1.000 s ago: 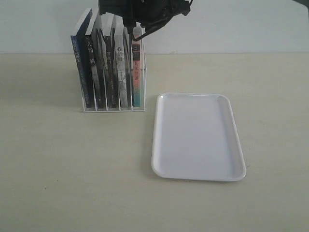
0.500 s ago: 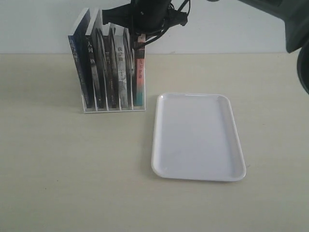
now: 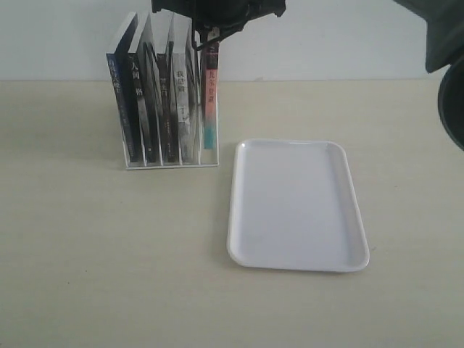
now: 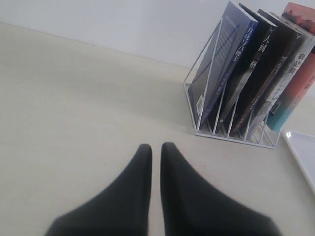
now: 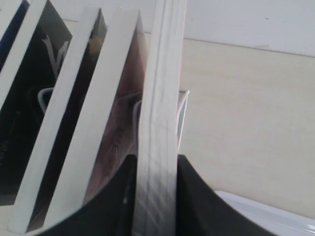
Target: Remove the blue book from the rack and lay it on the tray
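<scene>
The blue book (image 3: 116, 101) stands in the leftmost slot of the white wire rack (image 3: 170, 165), leaning left; it also shows in the left wrist view (image 4: 221, 59), with the rack (image 4: 236, 137) below it. My right gripper (image 3: 208, 29) is above the rack's right end, shut on the top edge of the pink-and-teal-spined book (image 3: 209, 101), which hangs a little higher than its neighbours. Its page edge (image 5: 160, 123) fills the right gripper (image 5: 156, 160). The white tray (image 3: 297, 210) lies flat to the rack's right. My left gripper (image 4: 156, 146) hovers shut over bare table, well apart from the rack.
Two black-spined books (image 3: 163, 101) and a grey-spined one fill the middle slots of the rack. A pale wall runs behind the table. The tray's corner (image 4: 302, 147) shows beside the rack, and its rim (image 5: 266, 216) lies below the right gripper.
The right gripper has closed on the pink-and-teal-spined book, and the book has come up a little, its lower end now above the rack's base. The blue book and the tray have not moved.
</scene>
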Controlling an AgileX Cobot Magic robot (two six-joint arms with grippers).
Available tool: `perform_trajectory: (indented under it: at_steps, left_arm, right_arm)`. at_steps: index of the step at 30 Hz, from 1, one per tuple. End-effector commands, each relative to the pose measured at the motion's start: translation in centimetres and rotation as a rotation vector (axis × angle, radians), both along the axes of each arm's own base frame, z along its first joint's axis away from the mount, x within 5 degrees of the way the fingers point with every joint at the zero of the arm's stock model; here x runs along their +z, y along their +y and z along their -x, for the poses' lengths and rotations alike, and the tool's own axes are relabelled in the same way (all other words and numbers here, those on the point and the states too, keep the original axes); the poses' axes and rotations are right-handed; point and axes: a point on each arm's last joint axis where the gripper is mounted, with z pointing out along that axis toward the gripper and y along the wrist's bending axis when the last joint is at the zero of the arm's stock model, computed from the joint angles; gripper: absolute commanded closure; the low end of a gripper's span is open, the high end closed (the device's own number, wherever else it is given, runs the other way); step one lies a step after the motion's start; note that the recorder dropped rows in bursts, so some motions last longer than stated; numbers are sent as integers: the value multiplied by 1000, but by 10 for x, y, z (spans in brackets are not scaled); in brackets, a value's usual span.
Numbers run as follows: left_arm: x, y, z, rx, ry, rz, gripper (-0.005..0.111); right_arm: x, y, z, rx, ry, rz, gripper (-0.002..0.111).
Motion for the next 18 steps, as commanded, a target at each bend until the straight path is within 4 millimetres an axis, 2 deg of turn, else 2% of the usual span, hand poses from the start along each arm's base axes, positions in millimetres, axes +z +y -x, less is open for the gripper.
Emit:
perform_trajectory:
  at_steps: [1,18]
  left_arm:
    - [0,0,0,-4,-8,-5,101]
    - [0,0,0,-4,-8,-5,101]
  right_arm:
    - [17,-8,-1,-5,-57,12,108]
    - [16,-9,1,-6,-35,21,108]
